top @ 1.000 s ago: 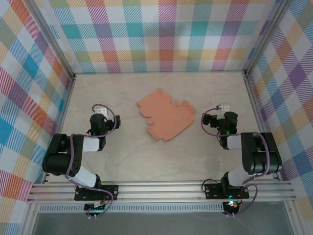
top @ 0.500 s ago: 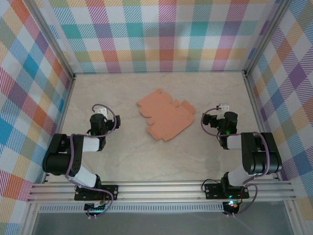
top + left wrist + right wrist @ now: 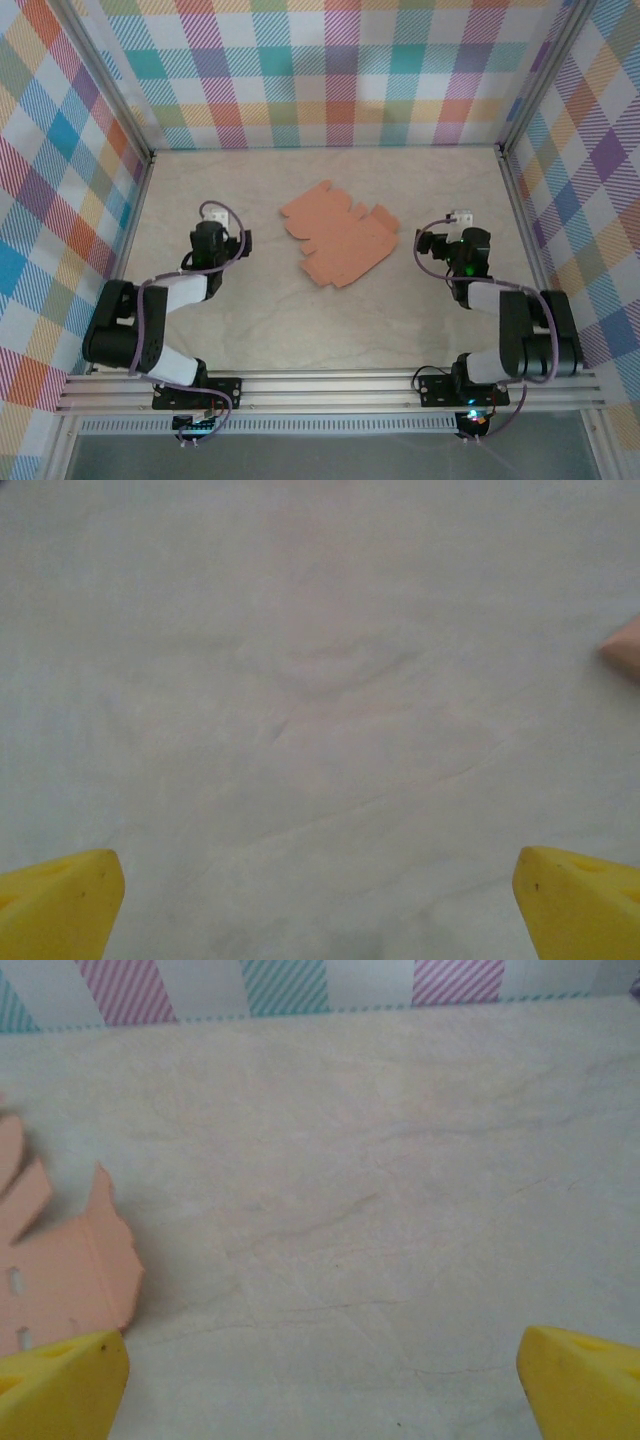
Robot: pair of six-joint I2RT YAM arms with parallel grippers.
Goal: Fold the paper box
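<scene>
Paper box [image 3: 338,240]: a flat, unfolded salmon-orange sheet with flaps and tabs. It lies skewed on the table [image 3: 280,320] near the centre, a little toward 12 o'clock. No panel looks raised from overhead, so I judge folding not yet begun. Left gripper [image 3: 211,228] sits at about 9 o'clock from the sheet, well apart from it, jaws spread wide with nothing between them. Its wrist view catches a corner of card at the 3 o'clock edge. Right gripper [image 3: 461,232] sits at about 3 o'clock from the sheet, near but not touching, jaws likewise wide and empty. The tabbed edge shows at 8 o'clock in its wrist view. Likely reason for this layout: the paper box lies between the arms so each can reach one side, one pinning a panel while the other lifts a flap. Thin card lying flat may be hard to get a finger under.
</scene>
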